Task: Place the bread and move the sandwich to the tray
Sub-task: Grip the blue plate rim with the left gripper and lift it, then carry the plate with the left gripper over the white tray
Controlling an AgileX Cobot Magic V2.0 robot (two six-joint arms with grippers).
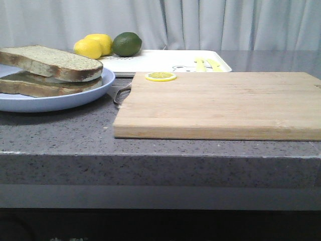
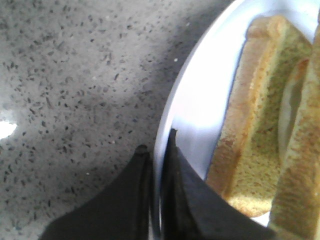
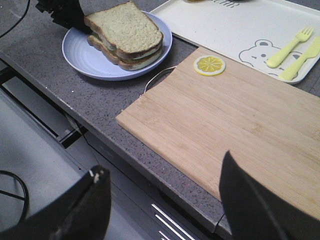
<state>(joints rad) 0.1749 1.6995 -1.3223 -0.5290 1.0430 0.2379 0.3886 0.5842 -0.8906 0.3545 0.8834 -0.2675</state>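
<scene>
**A:** What sits nearest the counter's front edge?

**B:** The board point(image 1: 220, 105), lying flat on the grey speckled counter point(image 1: 65, 130), bare but for a lemon slice point(image 1: 161, 76) at its far left corner. A wire loop handle point(image 1: 120, 95) sticks out from the board's left end toward the plate.

**A:** And the sandwich?

**B:** The sandwich point(image 1: 47, 70) rests on the pale blue plate point(image 1: 60, 98) at the left of the counter, just beside the board. The top bread point(image 1: 50, 61) lies tilted on the stack; a pale filling shows between the slices, seen from the right wrist.

**A:** The grippers?

**B:** The left gripper point(image 2: 156, 150) is pinched on the plate's rim, one dark finger point(image 2: 135, 200) outside the rim and the other inside, with the sandwich's crust close by. The right wrist view shows the same gripper point(image 3: 67, 15) as a dark shape at the plate's edge. The right gripper point(image 3: 165, 200) hangs above the counter's front edge with its fingers point(image 3: 250, 200) spread wide apart and nothing between them.

**A:** What lies farthest back?

**B:** The tray point(image 1: 165, 63), behind the board and touching nothing on the plate, printed with a bear, with a yellow fork and knife lying on it. On its left end sit two lemons point(image 1: 94, 45) and a lime point(image 1: 126, 44), against a pale curtain point(image 1: 225, 22).
</scene>
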